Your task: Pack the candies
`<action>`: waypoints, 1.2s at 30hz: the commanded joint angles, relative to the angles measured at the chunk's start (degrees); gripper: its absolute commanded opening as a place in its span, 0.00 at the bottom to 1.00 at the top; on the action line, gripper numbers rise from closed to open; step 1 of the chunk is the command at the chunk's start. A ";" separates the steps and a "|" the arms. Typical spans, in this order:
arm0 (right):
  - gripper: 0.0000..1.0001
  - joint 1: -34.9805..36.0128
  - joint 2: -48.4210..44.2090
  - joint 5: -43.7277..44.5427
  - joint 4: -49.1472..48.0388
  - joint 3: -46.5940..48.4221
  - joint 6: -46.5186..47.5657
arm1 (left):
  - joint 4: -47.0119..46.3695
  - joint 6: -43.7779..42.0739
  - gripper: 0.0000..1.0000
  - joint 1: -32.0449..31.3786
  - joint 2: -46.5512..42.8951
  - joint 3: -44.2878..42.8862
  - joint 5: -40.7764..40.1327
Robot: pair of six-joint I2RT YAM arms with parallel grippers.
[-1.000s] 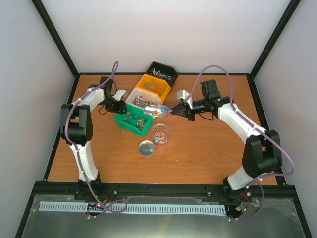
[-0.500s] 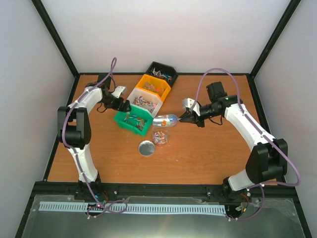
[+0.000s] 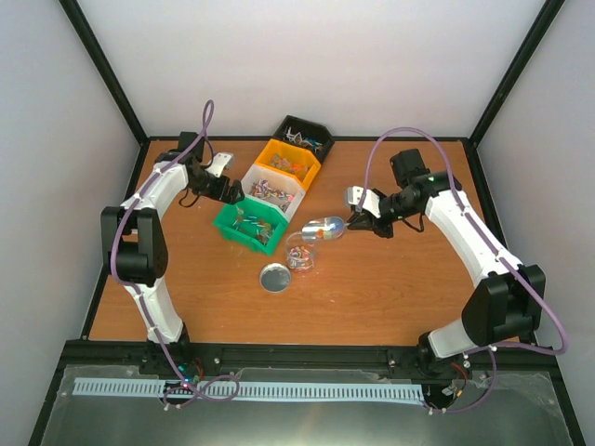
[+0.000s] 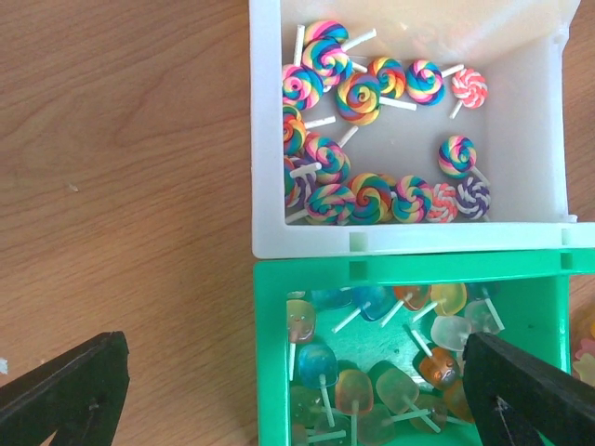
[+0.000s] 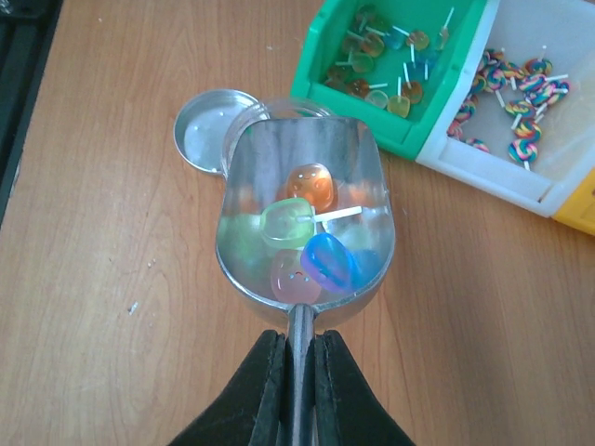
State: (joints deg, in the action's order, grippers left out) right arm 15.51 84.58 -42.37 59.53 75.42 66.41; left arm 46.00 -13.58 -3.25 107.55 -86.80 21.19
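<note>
- A metal scoop [image 5: 279,158] is being gripped by its thin handle in the right gripper [image 5: 297,342], with both fingers pressed tight against it.
- A few candies [image 5: 325,263], orange, green, blue and pink, are being carried in the bowl of the scoop, toward the middle and handle end.
- The open jar [image 3: 300,256] is being partly hidden by the scoop's front lip in the right wrist view. It lies ahead of and below the gripper, roughly along the scoop's long axis. Whether the lip is fully over the mouth cannot be told.
- More candies are being held inside the jar already.
- The lid [image 5: 198,130] is being left flat on the table [image 5: 112,307], just beside the jar.
- The left gripper [image 4: 293,372] is being held wide apart, grasping nothing, above the green bin [image 4: 268,372] and the white bin [image 4: 265,139], where further candies are being kept.
- The right arm is judged the nearer to the jar. The coming move is judged to call for the front lip to be tipped down over the mouth, with spilling risked if it is off centre.
</note>
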 commanded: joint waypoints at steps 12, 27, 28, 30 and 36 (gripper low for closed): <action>0.03 3.63 1.83 9.75 4.99 5.26 2.13 | -3.21 2.64 1.00 0.41 0.61 -0.56 0.16; 0.03 6.36 4.60 14.43 10.29 9.94 3.83 | -5.51 3.63 1.00 0.42 1.00 1.40 0.49; 0.03 6.45 4.75 14.55 10.48 10.17 3.88 | -5.64 3.65 1.00 0.38 1.00 1.50 0.50; 0.03 6.51 4.96 14.71 10.92 10.67 4.05 | -5.95 3.70 1.00 0.41 1.00 1.76 0.43; 0.03 6.95 5.42 14.67 11.88 12.15 4.36 | -6.07 3.65 1.00 0.39 1.25 1.86 0.31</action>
State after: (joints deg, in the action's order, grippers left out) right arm 21.71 89.43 -27.79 69.82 85.41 69.65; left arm 41.32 -10.72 -3.25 107.77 -84.75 21.12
